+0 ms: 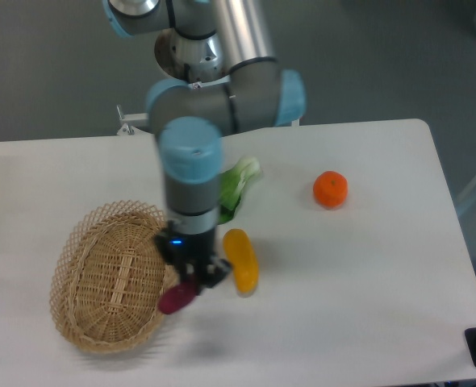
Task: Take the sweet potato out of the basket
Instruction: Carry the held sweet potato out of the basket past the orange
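Observation:
The sweet potato is a small purple-magenta tuber. It sits tilted between my gripper's fingers at the right rim of the basket, a large tan woven wicker oval at the table's front left. My gripper points down and is shut on the sweet potato's upper end. The tuber's lower end overlaps the basket's rim. I cannot tell whether it touches the rim. The inside of the basket shows bare weave.
A yellow-orange oblong vegetable lies just right of my gripper, well below it. A green leafy vegetable lies behind it, partly hidden by the arm. A round orange fruit sits further right on the white table.

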Motion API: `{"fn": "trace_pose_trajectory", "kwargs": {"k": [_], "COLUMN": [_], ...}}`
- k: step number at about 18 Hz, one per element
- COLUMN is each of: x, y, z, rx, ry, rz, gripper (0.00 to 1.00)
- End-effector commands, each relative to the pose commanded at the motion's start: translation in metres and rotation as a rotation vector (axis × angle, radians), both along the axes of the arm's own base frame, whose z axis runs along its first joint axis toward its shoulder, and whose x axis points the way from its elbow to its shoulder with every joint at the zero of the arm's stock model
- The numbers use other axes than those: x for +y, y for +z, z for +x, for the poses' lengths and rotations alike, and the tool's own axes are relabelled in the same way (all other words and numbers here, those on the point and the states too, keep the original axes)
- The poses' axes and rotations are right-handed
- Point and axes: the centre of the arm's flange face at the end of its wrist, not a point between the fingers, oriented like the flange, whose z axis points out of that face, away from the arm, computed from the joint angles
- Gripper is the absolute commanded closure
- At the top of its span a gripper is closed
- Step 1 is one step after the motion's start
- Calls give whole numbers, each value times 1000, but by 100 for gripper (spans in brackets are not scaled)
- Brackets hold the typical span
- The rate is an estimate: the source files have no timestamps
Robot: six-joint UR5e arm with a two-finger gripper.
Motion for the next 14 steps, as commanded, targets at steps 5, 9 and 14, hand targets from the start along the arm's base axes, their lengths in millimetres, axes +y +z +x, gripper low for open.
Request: {"fn": "trace_pose_trajectory", "kwargs": {"k": [5,9,14], "x": [-48,-97,-159], "y": [0,-1,-8], "z": [-64,-118,-174], "rx": [24,48,96], "ry": [49,82,32], "rz": [-11,-26,-62], "gripper": [81,81,80]}}
